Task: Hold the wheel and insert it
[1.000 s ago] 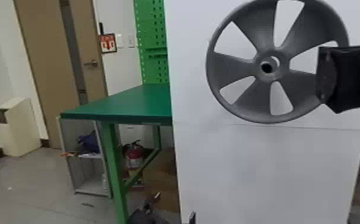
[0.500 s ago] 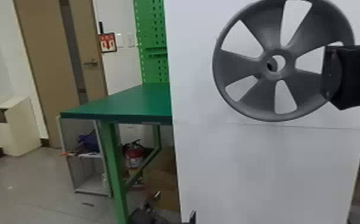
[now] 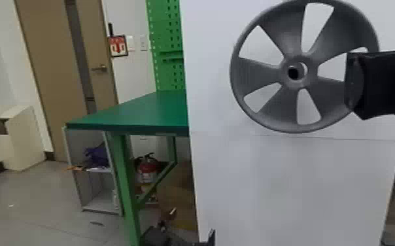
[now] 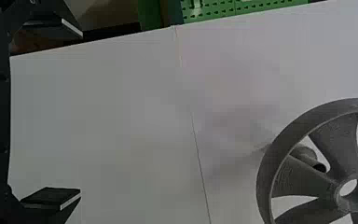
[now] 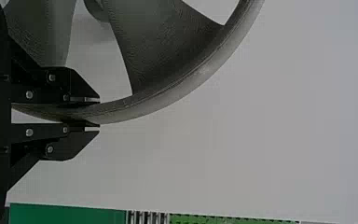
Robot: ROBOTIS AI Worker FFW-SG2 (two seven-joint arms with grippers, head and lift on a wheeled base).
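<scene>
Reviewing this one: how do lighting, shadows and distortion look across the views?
Head view: white panel brightly and fairly evenly lit; the door slants, perhaps from lens distortion or camera tilt. Left wrist view: panel dimmer, with soft shadows beside the wheel. Right wrist view: faint shadow between the spokes; small glints on the dark right hand's screws.

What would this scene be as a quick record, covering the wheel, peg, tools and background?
wheel: grey, spoked, in front of the white panel
peg: on the panel, seen through a gap between spokes
inserted: not yet
right tool: shut on the wheel's rim
left tool: open, holding nothing
background: green table, door
</scene>
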